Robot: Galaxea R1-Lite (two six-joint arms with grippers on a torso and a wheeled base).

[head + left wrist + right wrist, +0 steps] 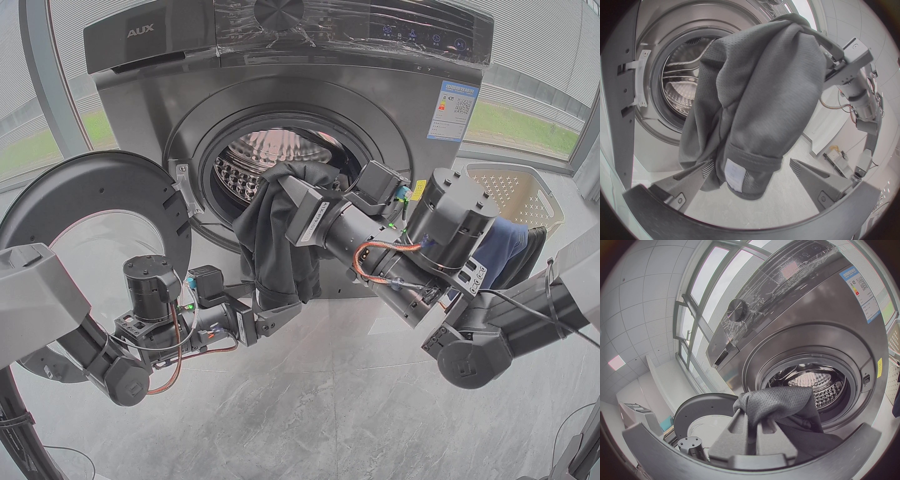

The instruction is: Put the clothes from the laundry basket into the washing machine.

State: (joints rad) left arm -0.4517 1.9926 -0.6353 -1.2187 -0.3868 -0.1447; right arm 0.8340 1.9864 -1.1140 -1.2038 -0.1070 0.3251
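Pinching a dark grey mesh-fabric garment [275,244] in R gripper [753,421], fingers pressed together on a bunched top fold, right at the mouth of the dark grey front-load washing machine [156,119]. Hanging from there down across lower rim of the opening & the front panel, outside the steel drum [269,153]. Below, spread wide: L gripper [753,170], w/ garment's hem & white label [735,175] dangling between the fingers [815,181]; cannot tell whether touching fabric. Round machine door [94,200] swung fully open to L side of the cabinet. On grey tiled floor [350,400], by R front corner of machine: beige perforated plastic laundry basket [522,190], w/ blue cloth [503,247] & a darker piece [532,249] at its near rim, partly hidden behind R arm.
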